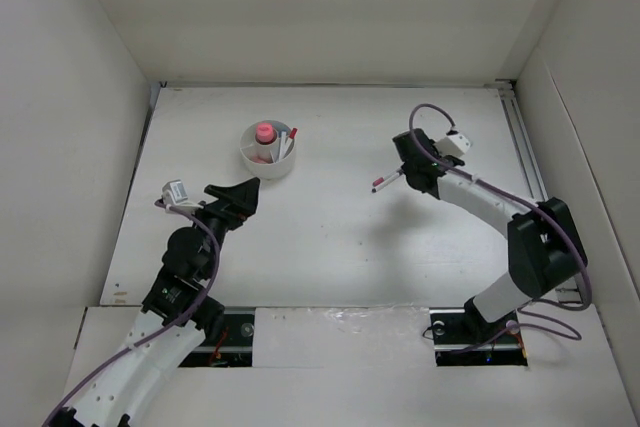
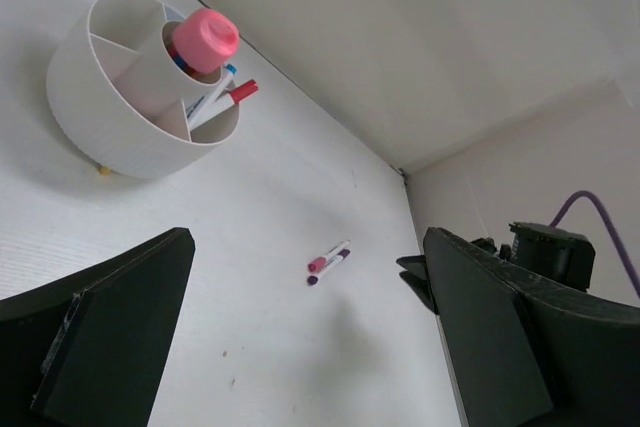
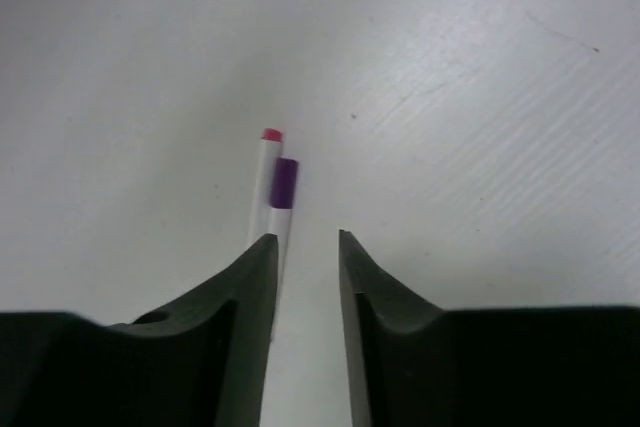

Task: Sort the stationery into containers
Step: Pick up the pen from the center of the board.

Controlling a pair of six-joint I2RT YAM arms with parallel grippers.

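Beside one finger of the right claw lie two pens; it is narrowly parted, empty.

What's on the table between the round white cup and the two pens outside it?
Nothing. The table between cup and pens is bare, in the left wrist and top views alike.

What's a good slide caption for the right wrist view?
Right gripper, jaws narrowly apart, poised by a red-tipped pen and a purple-capped pen lying side by side on the table.
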